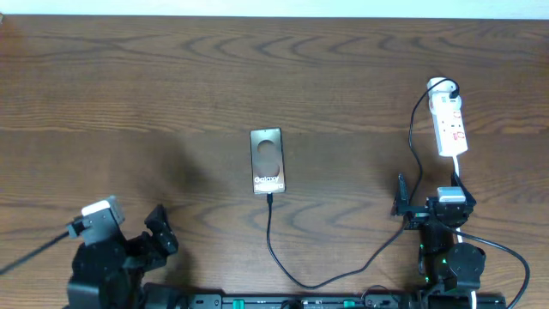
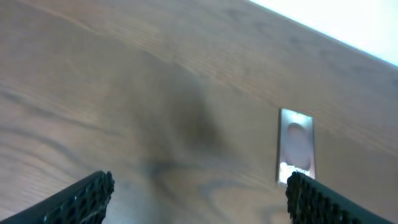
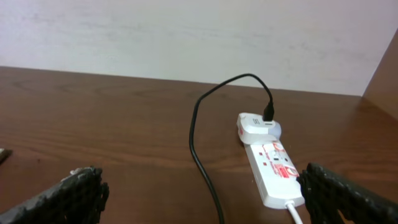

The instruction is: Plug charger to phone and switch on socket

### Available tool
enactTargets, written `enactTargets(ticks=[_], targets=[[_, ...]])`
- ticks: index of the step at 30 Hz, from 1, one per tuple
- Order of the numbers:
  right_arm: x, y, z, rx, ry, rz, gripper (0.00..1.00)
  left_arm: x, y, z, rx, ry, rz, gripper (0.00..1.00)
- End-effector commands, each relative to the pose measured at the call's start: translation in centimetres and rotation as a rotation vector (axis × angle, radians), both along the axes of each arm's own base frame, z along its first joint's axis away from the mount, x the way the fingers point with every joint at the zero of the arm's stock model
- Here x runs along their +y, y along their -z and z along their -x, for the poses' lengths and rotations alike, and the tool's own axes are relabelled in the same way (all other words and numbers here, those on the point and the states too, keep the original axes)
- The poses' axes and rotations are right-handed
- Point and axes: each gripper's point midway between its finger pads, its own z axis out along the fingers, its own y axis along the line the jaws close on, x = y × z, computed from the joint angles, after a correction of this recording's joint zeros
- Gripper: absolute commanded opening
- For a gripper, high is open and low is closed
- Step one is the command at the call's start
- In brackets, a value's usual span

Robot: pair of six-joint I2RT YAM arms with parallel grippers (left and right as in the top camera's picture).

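The thin black charger cable touches the glossy brown rectangular phone's near edge, while the left gripper and right gripper gape wide, empty.

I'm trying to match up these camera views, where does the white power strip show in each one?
Overhead: power strip at upper right.
Left wrist: not in view.
Right wrist: power strip lower right of centre.
Shared landmark: the black cable plugged into the adapter at its far end.
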Motion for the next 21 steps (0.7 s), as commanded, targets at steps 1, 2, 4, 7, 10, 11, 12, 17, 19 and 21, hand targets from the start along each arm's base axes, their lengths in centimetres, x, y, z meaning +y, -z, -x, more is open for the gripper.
enactTargets(ticks=[1,2,4,7,10,11,12,17,19,21], targets=[[0.1,0.0,0.0,-0.001,-0.001,-0.013,0.99,-0.2,1.4,-1.8,-0.13,-0.022,0.062,0.91],[0.1,0.0,0.0,-0.001,-0.001,-0.012,0.99,-0.2,1.6,-2.3,-0.157,-0.022,0.071,0.91],[0.1,0.0,0.0,-0.001,-0.001,-0.013,0.99,-0.5,2.4,-4.4,-0.24,-0.005,0.09,0.91],[0.1,0.0,0.0,-0.001,-0.001,-0.012,0.99,-0.9,3.3,-6.5,-0.323,0.021,0.109,0.91],[0.1,0.0,0.0,-0.001,-0.001,-0.013,0.99,-0.9,4.2,-8.1,-0.421,0.045,0.09,0.91],[0.1,0.0,0.0,-0.001,-0.001,-0.013,0.99,-0.9,4.7,-8.4,-0.444,0.058,0.072,0.91],[0.1,0.0,0.0,-0.001,-0.001,-0.013,0.99,-0.9,5.3,-8.5,-0.454,0.066,0.06,0.91],[0.1,0.0,0.0,-0.001,-0.001,-0.013,0.99,-0.5,6.9,-8.7,-0.485,0.062,0.026,0.91],[0.1,0.0,0.0,-0.001,-0.001,-0.013,0.99,-0.5,6.9,-8.8,-0.504,0.078,-0.02,0.91],[0.1,0.0,0.0,-0.001,-0.001,-0.013,0.99,-0.4,6.8,-9.0,-0.531,0.099,-0.081,0.91]])
